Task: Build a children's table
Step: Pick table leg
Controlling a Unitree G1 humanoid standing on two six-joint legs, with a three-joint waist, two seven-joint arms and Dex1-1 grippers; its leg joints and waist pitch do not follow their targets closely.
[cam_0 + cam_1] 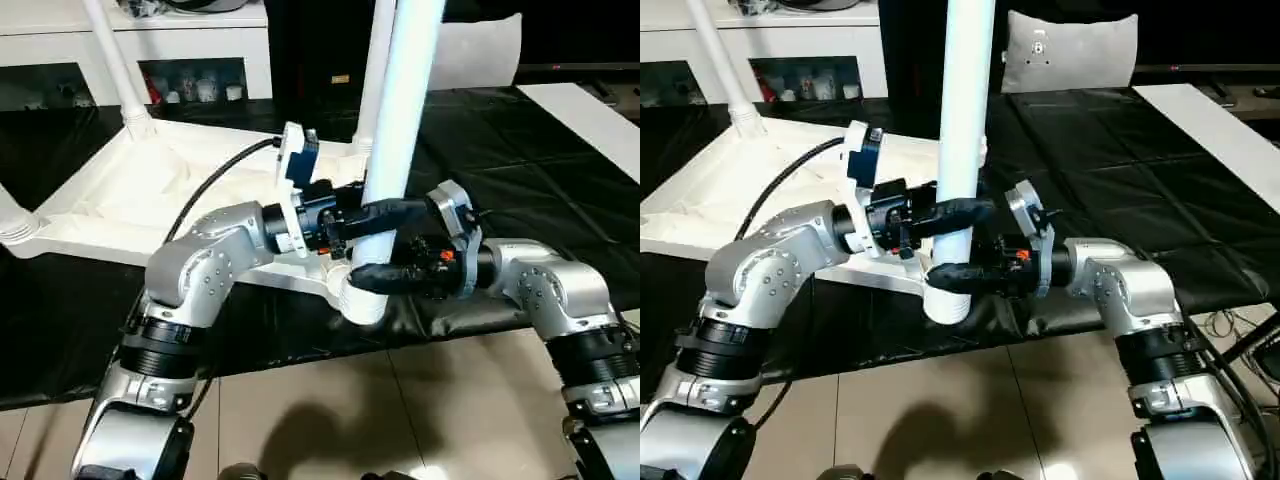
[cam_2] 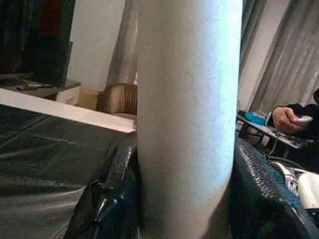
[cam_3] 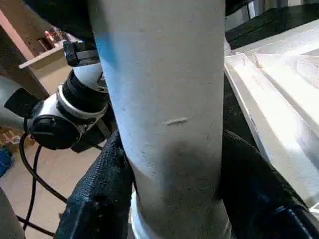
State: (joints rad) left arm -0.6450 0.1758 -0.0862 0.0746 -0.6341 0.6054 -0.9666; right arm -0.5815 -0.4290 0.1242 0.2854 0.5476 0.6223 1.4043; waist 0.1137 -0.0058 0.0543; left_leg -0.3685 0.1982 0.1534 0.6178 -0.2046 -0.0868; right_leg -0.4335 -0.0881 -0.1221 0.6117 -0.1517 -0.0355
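The white table top (image 1: 140, 200) lies upside down on the black-covered work table, ribbed side up. A white tapered leg (image 1: 402, 120) is held in the air beside its near corner socket (image 1: 360, 298). My left gripper (image 1: 385, 213) is shut on this leg from the left, a little above its lower end. Just below it, my right gripper (image 1: 385, 277) is shut on the same leg from the right. Three other legs stand in the far sockets: one at the far left (image 1: 115, 60), one at the left edge (image 1: 12, 215), one behind the held leg (image 1: 375, 70). The leg (image 2: 187, 114) sits between black fingers (image 2: 112, 199); so too in the right wrist view (image 3: 164, 109).
The work table's black cover (image 1: 520, 170) stretches to the right. A white board (image 1: 590, 115) lies at the far right. White shelves (image 1: 190, 50) stand behind. Tiled floor (image 1: 400, 410) lies below the table's near edge. A person's hand (image 2: 284, 119) holds a small device in the background.
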